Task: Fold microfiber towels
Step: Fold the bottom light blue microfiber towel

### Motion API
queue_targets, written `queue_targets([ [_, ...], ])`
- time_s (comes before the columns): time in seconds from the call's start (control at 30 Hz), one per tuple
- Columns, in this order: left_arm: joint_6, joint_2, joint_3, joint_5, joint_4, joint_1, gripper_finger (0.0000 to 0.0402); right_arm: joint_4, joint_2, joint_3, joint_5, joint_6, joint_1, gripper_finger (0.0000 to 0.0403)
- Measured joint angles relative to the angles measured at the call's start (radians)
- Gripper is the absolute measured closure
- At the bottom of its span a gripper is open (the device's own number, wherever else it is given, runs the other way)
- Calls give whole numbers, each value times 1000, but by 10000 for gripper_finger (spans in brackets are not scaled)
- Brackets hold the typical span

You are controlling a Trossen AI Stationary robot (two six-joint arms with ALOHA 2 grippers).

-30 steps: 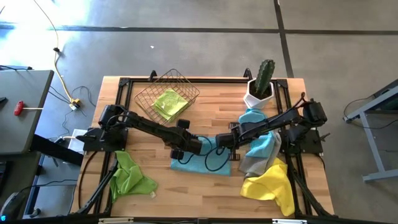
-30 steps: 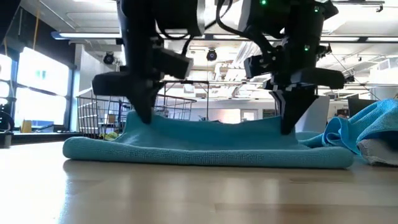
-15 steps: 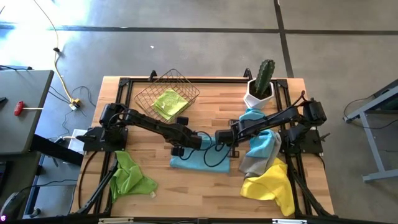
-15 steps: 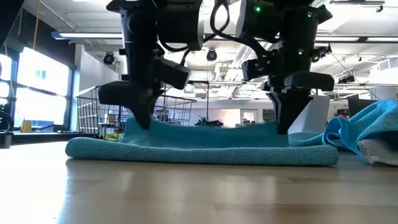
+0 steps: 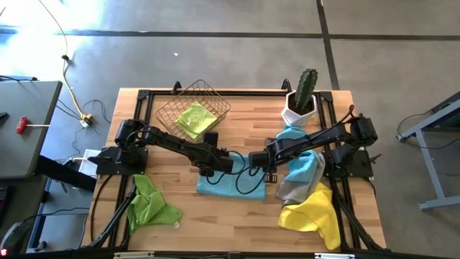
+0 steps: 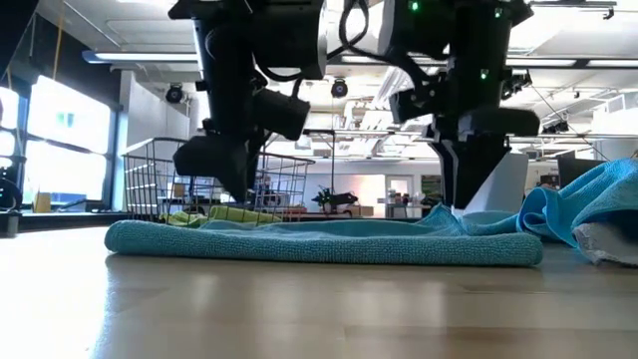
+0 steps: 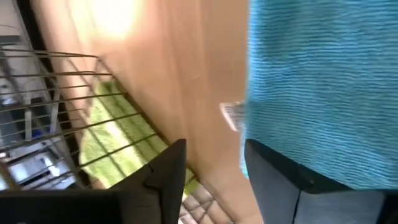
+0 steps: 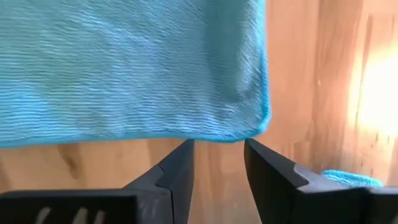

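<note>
A light blue microfiber towel (image 5: 233,183) lies folded flat on the middle of the table, and the low view shows it as a low band (image 6: 319,241). My left gripper (image 5: 218,161) hangs open just above the towel's far left part (image 7: 323,81), its fingers (image 7: 168,171) clear of the cloth. My right gripper (image 5: 260,160) stands open at the far right corner (image 8: 261,123), with the towel's edge just beyond its fingertips (image 8: 180,165). In the low view both grippers, left (image 6: 231,187) and right (image 6: 467,194), point down.
A wire basket (image 5: 192,114) at the far left holds a lime green towel (image 5: 195,119). A cactus in a white pot (image 5: 302,97) stands at the far right. Blue (image 5: 305,167), grey (image 5: 291,188) and yellow (image 5: 313,214) towels are heaped at the right, and another lime green one (image 5: 149,205) lies near left.
Both grippers have opened and let go of the blue towel's far edge, the left one shifting slightly toward the table's far edge. The edge they held up has dropped, and the towel now lies flat as a folded layer.
</note>
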Motion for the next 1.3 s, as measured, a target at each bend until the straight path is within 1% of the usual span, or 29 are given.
queue_targets([
  [0.1, 7, 0, 0, 82, -1, -16, 244, 42, 0, 9, -10, 4, 28, 270],
  [0.23, 97, 0, 0, 268, 9, -67, 244, 120, 0, 8, -47, 4, 72, 270],
  [0.3, 139, 0, -1, 347, 37, -94, 248, 146, 0, 8, -49, 4, 95, 270],
  [0.43, 224, -9, -47, 421, 200, -137, 261, 186, 4, 8, -42, 31, 133, 269],
  [0.5, 228, -21, -82, 448, 255, -149, 270, 189, 8, 8, -39, 72, 149, 269],
  [0.6, 181, -37, -133, 451, 287, -155, 281, 187, 8, 7, -15, 114, 176, 269],
  [0.7, 115, -64, -198, 437, 322, -153, 291, 185, 8, 7, 38, 170, 203, 269],
  [0.87, 17, -78, -286, 452, 421, -170, 301, 179, 8, 7, 108, 328, 232, 269],
  [0.93, 7, -78, -293, 470, 466, -188, 305, 178, 8, 7, 117, 391, 236, 269],
  [1.0, -3, -74, -296, 455, 493, -212, 309, 174, 8, 7, 118, 460, 236, 269],
  [1.3, -163, -81, -301, 356, 449, -309, 318, 157, 8, 7, 185, 715, 257, 269],
])
